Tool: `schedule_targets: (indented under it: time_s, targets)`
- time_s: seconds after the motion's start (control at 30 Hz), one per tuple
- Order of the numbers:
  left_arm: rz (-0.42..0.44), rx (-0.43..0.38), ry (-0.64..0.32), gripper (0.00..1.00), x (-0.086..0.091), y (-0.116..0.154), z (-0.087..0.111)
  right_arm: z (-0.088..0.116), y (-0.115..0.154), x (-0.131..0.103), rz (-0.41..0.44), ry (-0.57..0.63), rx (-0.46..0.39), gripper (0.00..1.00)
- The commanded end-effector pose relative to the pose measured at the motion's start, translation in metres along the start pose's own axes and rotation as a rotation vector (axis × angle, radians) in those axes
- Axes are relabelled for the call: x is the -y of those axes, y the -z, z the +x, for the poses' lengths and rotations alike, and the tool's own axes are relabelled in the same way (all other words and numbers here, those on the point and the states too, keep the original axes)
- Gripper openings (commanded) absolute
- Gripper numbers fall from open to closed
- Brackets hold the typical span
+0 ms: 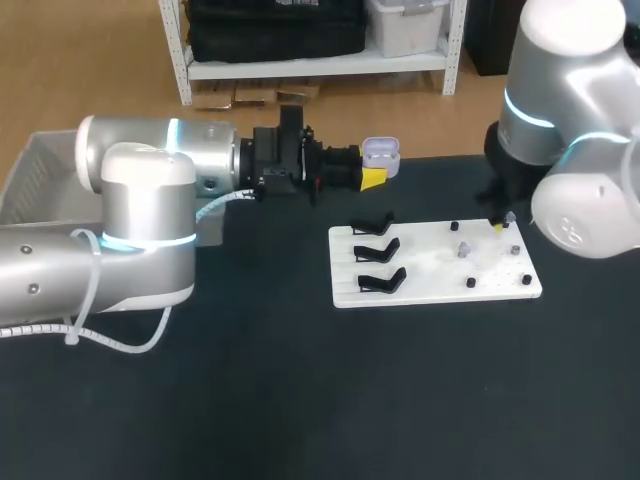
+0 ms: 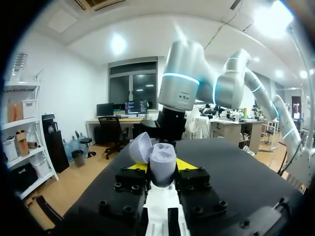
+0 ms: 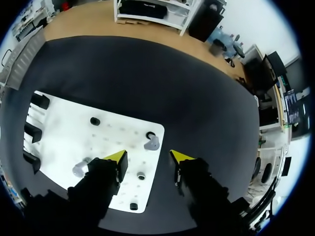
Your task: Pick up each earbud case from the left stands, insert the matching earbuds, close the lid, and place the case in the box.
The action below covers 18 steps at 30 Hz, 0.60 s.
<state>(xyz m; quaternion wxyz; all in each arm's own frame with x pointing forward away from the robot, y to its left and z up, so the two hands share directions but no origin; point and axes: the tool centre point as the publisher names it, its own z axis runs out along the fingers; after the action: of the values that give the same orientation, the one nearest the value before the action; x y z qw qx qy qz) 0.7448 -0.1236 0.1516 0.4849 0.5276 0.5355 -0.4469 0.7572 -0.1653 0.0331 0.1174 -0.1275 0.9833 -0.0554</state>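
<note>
In the head view, the right gripper (image 1: 500, 225) was largely hidden behind the right arm (image 1: 560, 150). The grey box (image 1: 35, 170) was cut off by the edge and partly covered by the left arm (image 1: 140, 215). The earbuds (image 1: 463, 248) on the white board (image 1: 430, 280) were too small to be told apart. In the left wrist view, the lower part of the earbud case (image 2: 161, 164) was buried between the jaws.

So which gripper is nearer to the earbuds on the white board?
Right. The right gripper hangs open just above the earbuds on the white board; the left gripper is beyond the board's edge, shut on the open case.
</note>
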Motion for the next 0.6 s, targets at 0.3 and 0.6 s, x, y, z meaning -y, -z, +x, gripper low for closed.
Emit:
schedule_targets:
  time_s: [0.3,0.6]
  targets:
    - [-0.002,0.007,-0.004,0.0,0.0,0.0,0.002,-0.007,-0.01,0.004,0.001,-0.011,-0.009,0.48]
    - [-0.002,0.007,-0.004,0.0,0.0,0.0,0.002,-0.013,-0.011,0.006,-0.005,-0.027,-0.007,0.41]
